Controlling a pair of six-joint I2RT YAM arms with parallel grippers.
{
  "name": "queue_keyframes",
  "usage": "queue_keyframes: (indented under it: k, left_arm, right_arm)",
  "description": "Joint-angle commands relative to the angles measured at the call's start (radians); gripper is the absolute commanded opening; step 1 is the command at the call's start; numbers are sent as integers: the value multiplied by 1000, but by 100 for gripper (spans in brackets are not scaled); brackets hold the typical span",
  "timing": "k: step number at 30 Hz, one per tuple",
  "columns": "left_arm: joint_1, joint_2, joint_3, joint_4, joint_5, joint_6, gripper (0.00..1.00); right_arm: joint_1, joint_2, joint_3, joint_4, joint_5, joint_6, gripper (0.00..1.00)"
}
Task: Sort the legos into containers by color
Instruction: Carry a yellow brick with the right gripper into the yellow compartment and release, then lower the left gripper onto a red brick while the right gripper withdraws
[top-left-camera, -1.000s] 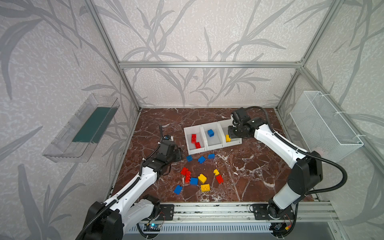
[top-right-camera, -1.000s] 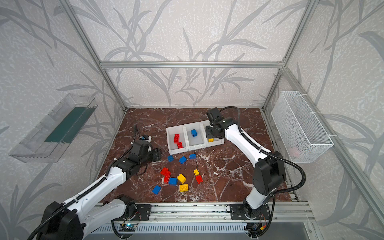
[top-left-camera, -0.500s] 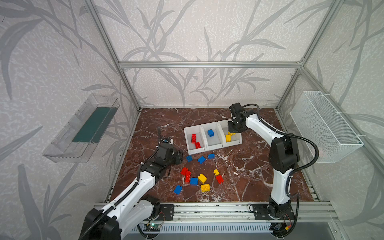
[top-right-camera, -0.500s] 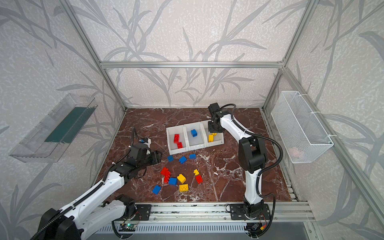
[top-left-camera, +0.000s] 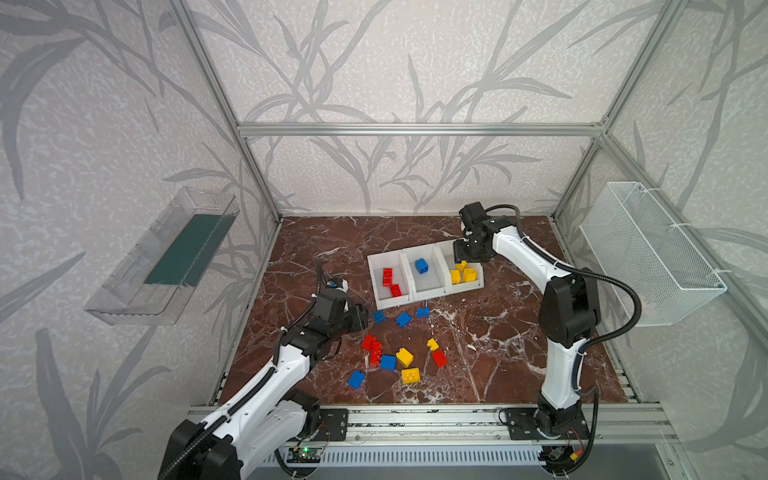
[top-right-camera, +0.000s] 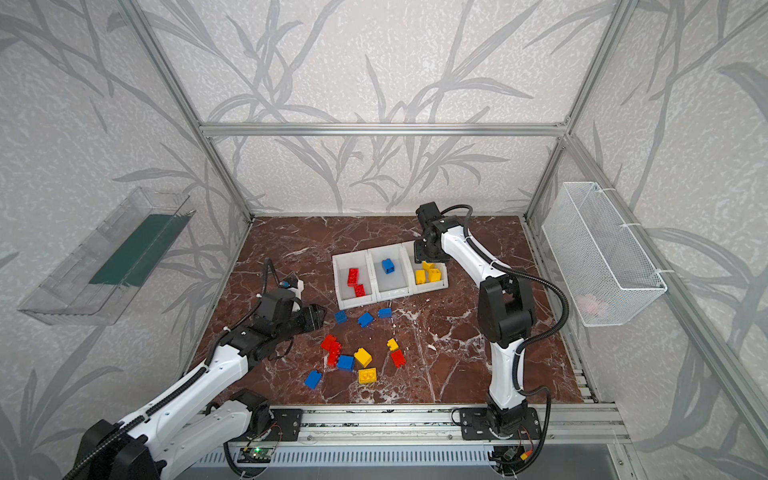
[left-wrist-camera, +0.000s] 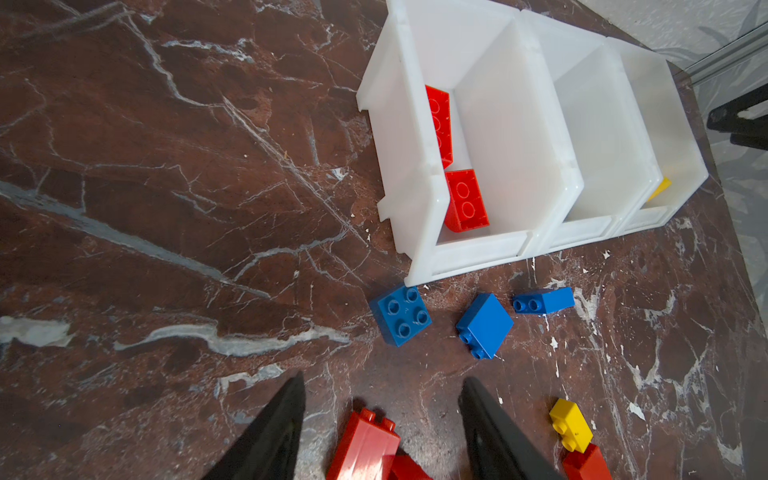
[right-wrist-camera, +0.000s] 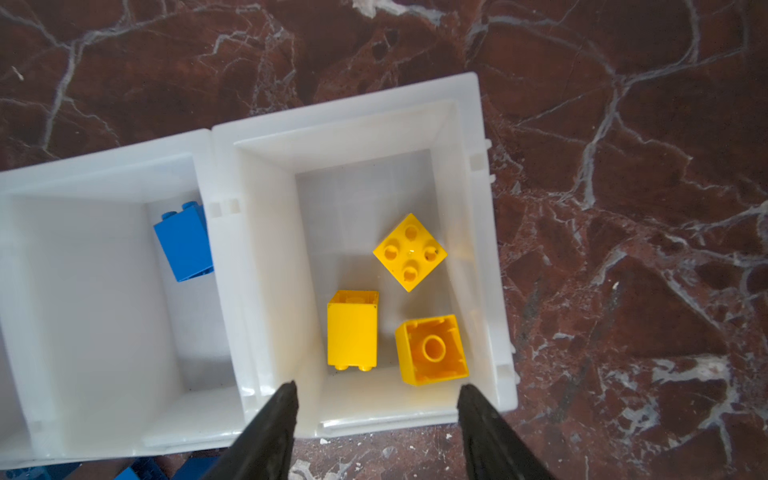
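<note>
Three white bins stand in a row. The left bin holds two red legos, the middle bin one blue lego, and the right bin three yellow legos. My right gripper hangs open and empty over the right bin, as both top views show. My left gripper is open and empty, low over the loose red legos, and appears in both top views.
Loose legos lie in front of the bins: three blue ones near the bins, then a mixed red, blue and yellow cluster closer to the front. A wire basket hangs on the right wall and a clear tray on the left wall.
My right gripper has gone from shut to open above the right bin, and a yellow lego now lies loose inside. My left arm has edged toward the loose cluster, jaws unchanged.
</note>
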Motion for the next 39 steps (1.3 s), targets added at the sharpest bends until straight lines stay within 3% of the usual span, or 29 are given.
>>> queue_keyframes:
  k: [1,13,19,26,32,39]
  left_arm:
    - [-1,-4,-14,15,24,-3,62]
    - [-32,103,-7,74,107,-26,62]
    - [-112,121,17,3,49,-4,62]
    - [-220,146,42,-79,6,-2,62]
    - [-235,153,44,-129,10,-10,54]
    - [-255,172,44,-134,31,-16,46]
  right_arm:
    - [0,-102,-36,-5,-30,13,63]
    - [40,-384,-362,74,-96,74,64]
    - [61,-531,-559,71,-76,118,63]
    - [61,-771,-817,134,-67,260,63]
    - [61,-862,-906,122,-57,305,63]
    - [62,-852,-912,131,-59,305,63]
